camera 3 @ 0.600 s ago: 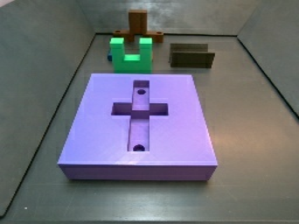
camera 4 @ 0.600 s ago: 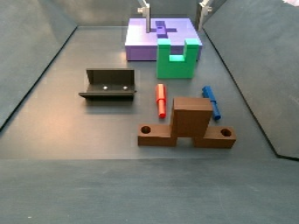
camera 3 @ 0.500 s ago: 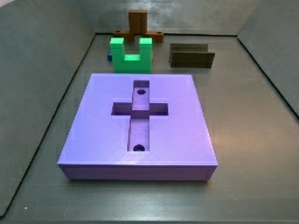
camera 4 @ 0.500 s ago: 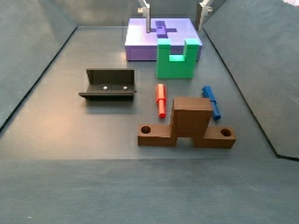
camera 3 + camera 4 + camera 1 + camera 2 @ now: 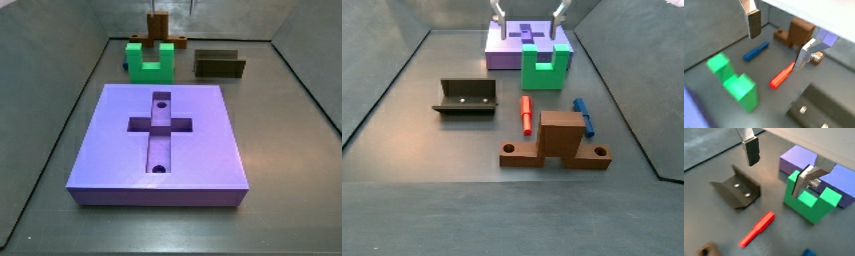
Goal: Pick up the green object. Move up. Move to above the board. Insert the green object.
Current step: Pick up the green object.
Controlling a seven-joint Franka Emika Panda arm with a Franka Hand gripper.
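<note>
The gripper (image 5: pixel 774 165) hung above the red peg with its fingers (image 5: pixel 751 152) spread and empty. The green block stood on the floor a little away from the board (image 5: pixel 160 140). Pickup seemed in hand; next, descending to straddle one prong.

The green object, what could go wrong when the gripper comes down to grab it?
The gripper hangs open and empty above the floor. The green object stands near the board, so a finger coming down on that side may strike the board's edge. The red peg lies close by and could get knocked if the descent drifts.
</note>
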